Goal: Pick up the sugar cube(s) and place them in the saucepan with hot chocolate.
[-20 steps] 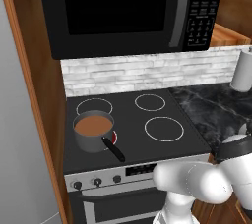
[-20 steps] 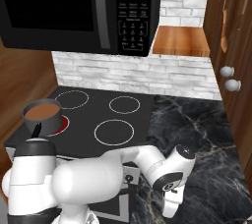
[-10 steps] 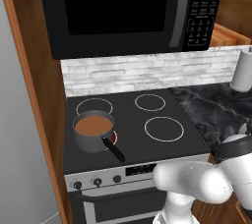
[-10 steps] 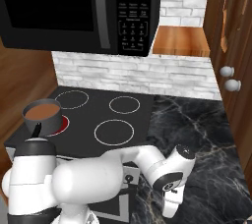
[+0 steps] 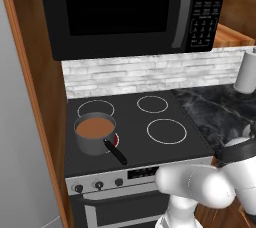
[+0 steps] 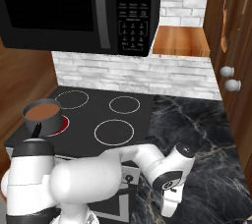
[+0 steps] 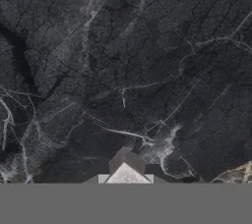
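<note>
Here, the robot's fingers sit low over the black marble tabletop (image 7: 123, 70), and the hand view looks straight down on its white-veined surface; the finger tips themselves cannot be made out at the bottom of that view, so whether they are parted or closed cannot be told. A small pale, peaked shape (image 7: 127, 169) rises at the bottom centre of the hand view, too indistinct to name. In the right base view the white arm (image 6: 147, 161) bends forward and down over the marble tabletop (image 6: 197, 134), its wrist reaching toward the tabletop's near edge, to the right of the stove (image 6: 93, 120). The stove's black glass top carries four ringed burners, with a row of knobs (image 5: 97, 185) along its front panel. The saucepan (image 5: 95, 133), dark grey and filled with brown liquid, stands on the stove's front-left burner, which glows red beneath it; its black handle (image 5: 115, 152) points toward the stove's front edge. The saucepan lies well apart from the hand, across the stove from the marble. Above the stove hangs a black microwave (image 5: 130, 9), backed by a white brick wall (image 5: 150, 72). The tabletop right of the stove is empty near the wall. Wooden cabinet panels (image 6: 236, 46) frame the right side.
</note>
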Controlling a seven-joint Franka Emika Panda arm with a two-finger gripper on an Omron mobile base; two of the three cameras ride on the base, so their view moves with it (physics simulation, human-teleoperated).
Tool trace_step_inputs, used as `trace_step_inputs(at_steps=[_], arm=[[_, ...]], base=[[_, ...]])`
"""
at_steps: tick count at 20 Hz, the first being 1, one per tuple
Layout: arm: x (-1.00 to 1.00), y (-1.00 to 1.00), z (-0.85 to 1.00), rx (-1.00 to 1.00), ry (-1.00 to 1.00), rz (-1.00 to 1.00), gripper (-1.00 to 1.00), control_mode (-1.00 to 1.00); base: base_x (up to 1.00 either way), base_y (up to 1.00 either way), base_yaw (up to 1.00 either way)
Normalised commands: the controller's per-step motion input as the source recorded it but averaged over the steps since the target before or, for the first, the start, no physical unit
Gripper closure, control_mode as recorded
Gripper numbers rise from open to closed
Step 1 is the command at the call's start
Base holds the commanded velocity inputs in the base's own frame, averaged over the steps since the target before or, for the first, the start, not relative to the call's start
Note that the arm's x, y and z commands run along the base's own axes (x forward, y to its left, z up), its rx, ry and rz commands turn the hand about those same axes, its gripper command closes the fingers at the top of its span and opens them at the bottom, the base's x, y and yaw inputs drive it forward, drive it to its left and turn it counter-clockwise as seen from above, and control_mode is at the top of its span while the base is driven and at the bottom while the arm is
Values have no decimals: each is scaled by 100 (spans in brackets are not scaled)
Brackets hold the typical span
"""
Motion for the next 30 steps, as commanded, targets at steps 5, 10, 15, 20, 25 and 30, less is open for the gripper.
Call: trace_step_inputs(at_steps=[5,10,15,20,25,30], arm=[[-21,49,59,-15,-6,12,100,-100],[-10,76,71,-26,-16,29,100,-100],[0,100,54,-28,-26,47,100,-100],[2,87,63,-27,-22,58,100,-100],[17,40,50,-19,-26,67,100,-100],[21,45,46,-15,-20,68,100,-100]], base=[[0,0,0],[0,0,0],[0,0,0],[0,0,0],[0,0,0],[0,0,0]])
